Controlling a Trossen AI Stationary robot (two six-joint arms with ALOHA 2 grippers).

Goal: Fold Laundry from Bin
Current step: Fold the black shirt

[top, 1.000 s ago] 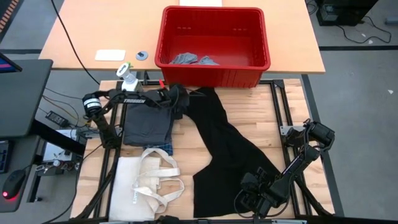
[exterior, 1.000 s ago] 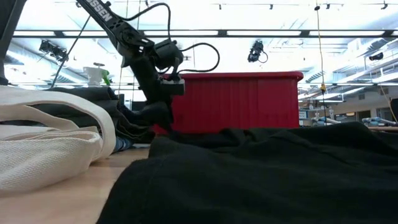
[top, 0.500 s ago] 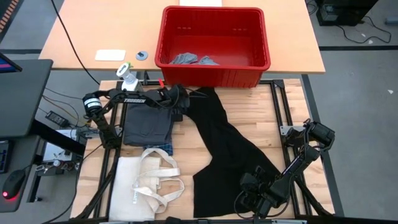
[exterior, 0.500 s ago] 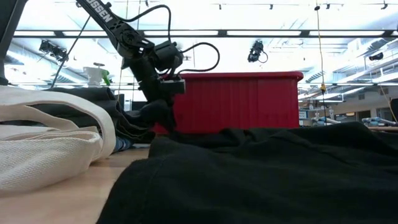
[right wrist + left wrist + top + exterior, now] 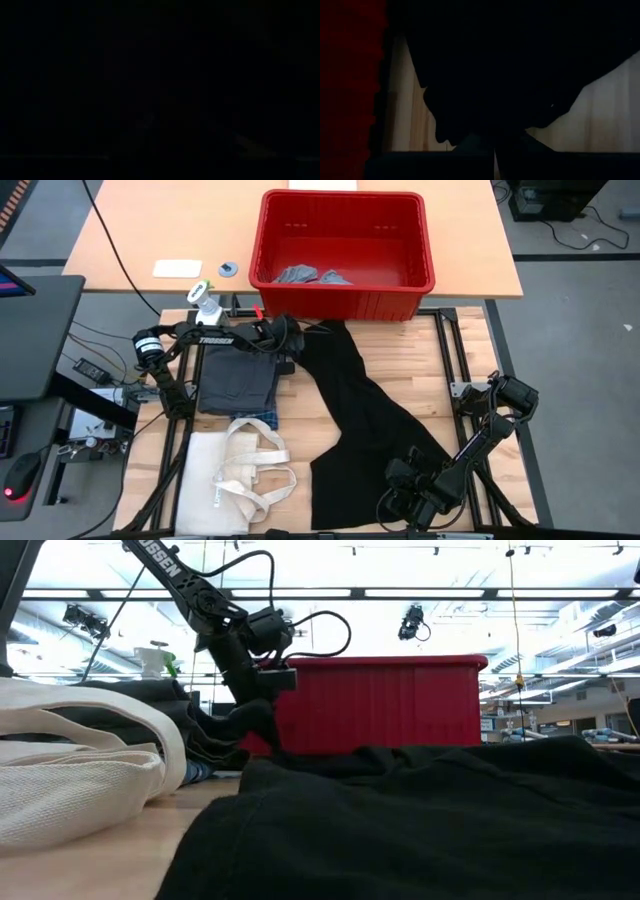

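Left end effector (image 5: 290,348) pinches black garment (image 5: 365,415) (corner, beside bin (image 5: 343,298)).

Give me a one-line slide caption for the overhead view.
Left gripper shut on the black garment below the red bin; right gripper rests at its lower end.

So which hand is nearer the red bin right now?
Left. The left hand sits just in front of the red bin, on the black garment; the right hand is far off, at the table's near edge.

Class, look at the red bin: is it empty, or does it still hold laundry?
Not empty. In the high view the red bin holds a few light grey pieces bunched on its floor by the near wall; the rest of its floor is bare.
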